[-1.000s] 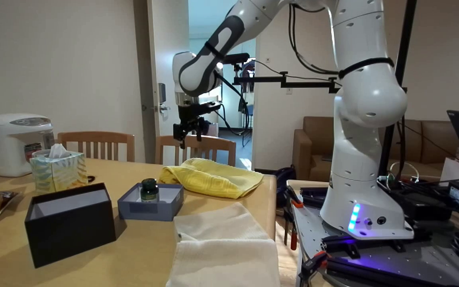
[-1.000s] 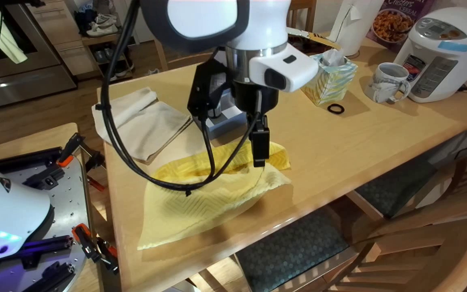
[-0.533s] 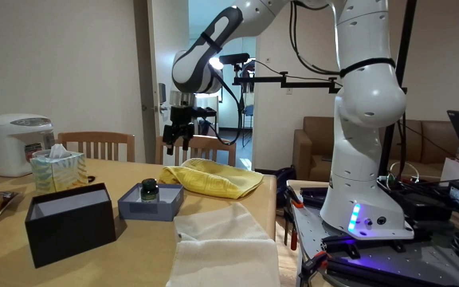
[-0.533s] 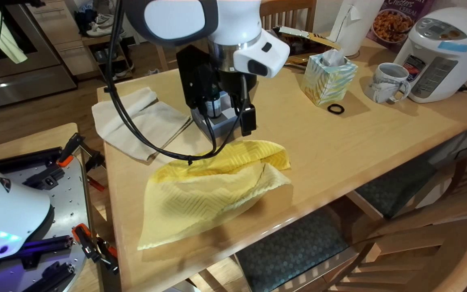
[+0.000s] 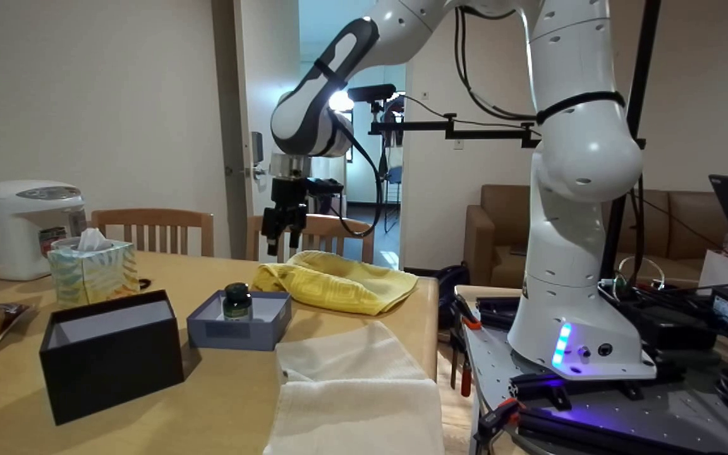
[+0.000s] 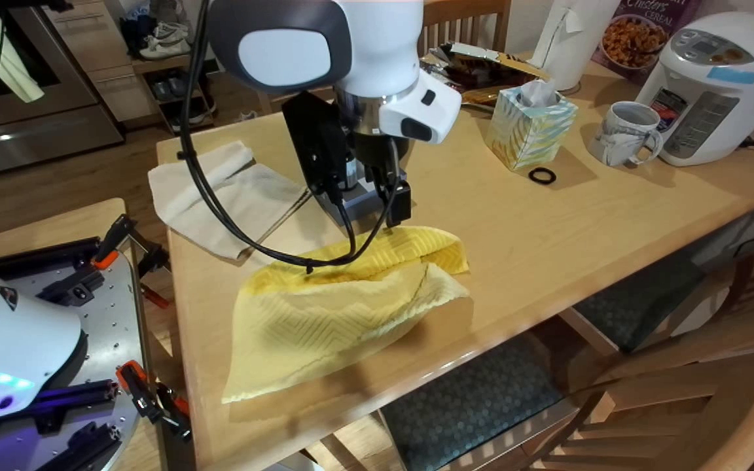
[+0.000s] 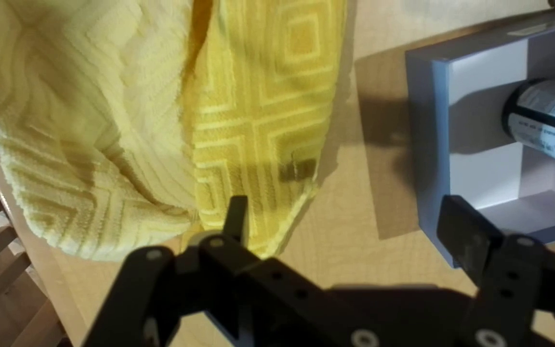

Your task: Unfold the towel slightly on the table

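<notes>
We have the fingers spread wide above the desk, the yellow towel lying partly folded near the desk's edge, a strip of wood between towel and blue-grey box. In that box stands a bottle, its label too blurred for us to read. Farther off, in an exterior view, open room runs toward a tissue box and mug; behind them we read CEREAL on a purple box

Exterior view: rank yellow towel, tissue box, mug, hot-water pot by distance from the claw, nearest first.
1. Yellow towel: just below the claw.
2. Tissue box: off to picture right.
3. Mug: right of the tissue box.
4. Hot-water pot: far right, just past the mug.
</notes>
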Robot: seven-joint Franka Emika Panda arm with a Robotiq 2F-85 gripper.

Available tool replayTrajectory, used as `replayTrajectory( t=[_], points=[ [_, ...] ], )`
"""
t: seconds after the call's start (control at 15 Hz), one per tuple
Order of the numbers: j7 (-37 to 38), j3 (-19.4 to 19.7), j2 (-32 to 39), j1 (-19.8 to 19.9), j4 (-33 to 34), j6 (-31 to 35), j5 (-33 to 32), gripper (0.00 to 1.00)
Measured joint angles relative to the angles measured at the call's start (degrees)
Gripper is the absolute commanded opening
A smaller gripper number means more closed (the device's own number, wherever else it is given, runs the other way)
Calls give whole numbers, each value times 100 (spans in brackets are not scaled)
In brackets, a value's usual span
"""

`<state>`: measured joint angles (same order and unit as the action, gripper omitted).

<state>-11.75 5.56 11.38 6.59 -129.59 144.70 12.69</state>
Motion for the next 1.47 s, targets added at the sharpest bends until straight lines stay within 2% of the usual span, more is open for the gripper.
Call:
replayTrajectory(
  t=[0.2,0.53,0.8,0.87,1.0,1.07,1.47],
  points=[
    [161,11,93,-6,5,109,-229,100],
    [1501,247,385,-193,101,243,-1398,100],
    [1702,182,688,-255,266,241,-1439,100],
    [1733,160,749,-261,304,239,-1438,75],
    [1822,156,847,-289,380,231,-1438,68],
    [1867,157,882,-297,419,218,-1438,60],
    [1957,188,997,-302,559,186,-1438,22]
  ],
)
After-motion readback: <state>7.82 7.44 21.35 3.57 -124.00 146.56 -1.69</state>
